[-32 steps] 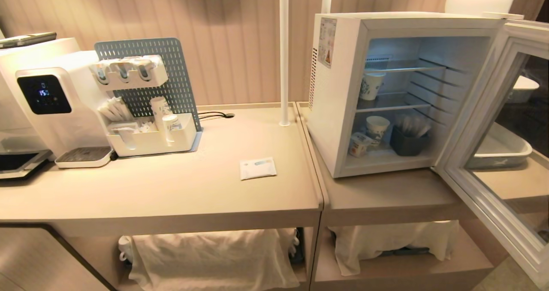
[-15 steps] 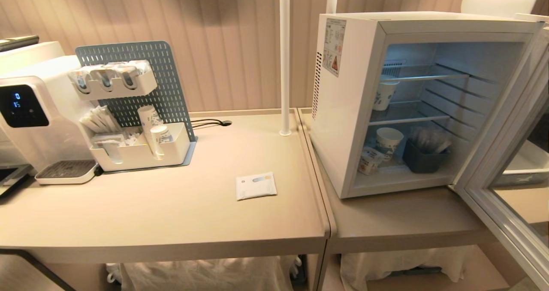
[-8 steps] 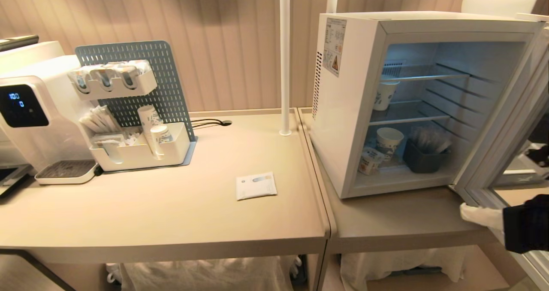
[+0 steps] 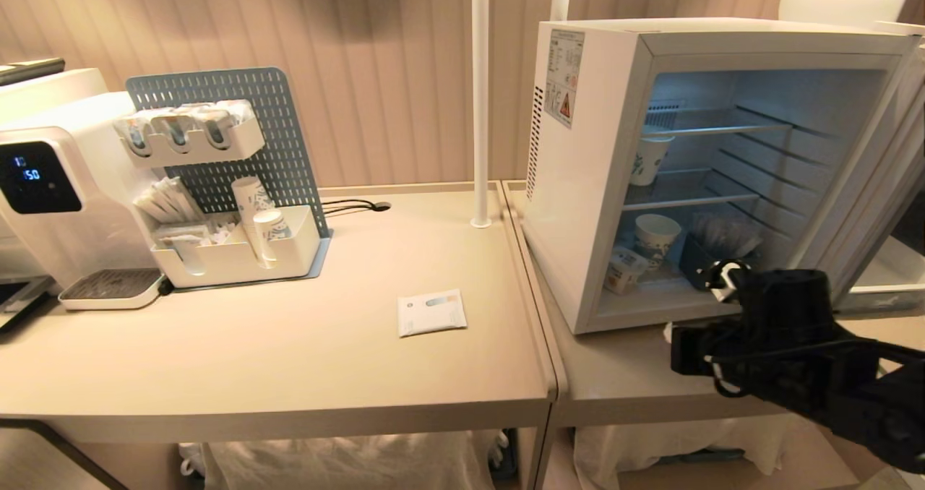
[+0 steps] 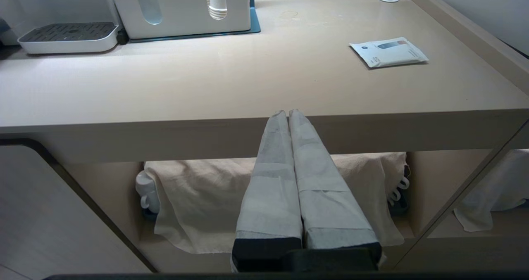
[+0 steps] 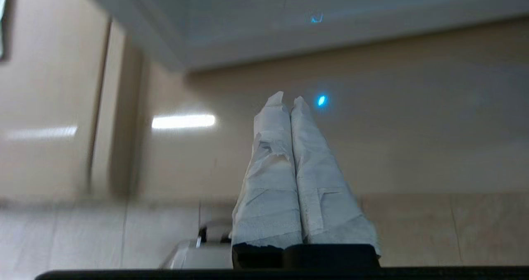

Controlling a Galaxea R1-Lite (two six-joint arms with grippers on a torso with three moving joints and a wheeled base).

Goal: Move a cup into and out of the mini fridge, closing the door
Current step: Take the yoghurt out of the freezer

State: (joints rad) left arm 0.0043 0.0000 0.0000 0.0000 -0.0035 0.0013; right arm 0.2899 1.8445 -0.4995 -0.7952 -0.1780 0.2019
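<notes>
While the left end effector [image 5: 288, 114] hangs parked below the worktop [image 4: 289, 360] edge, fingers pressed together, the right end effector [image 6: 286, 100] has swung into the head view since half a second ago, when only its white tip showed at the right edge. It now sits low before the mini fridge [image 4: 578, 186], fingers together and empty. Reaching for the cup [image 4: 623, 269] on the fridge floor looks the current step; next its fingers must part. Farther right, the door [image 4: 878, 186] stands open.
</notes>
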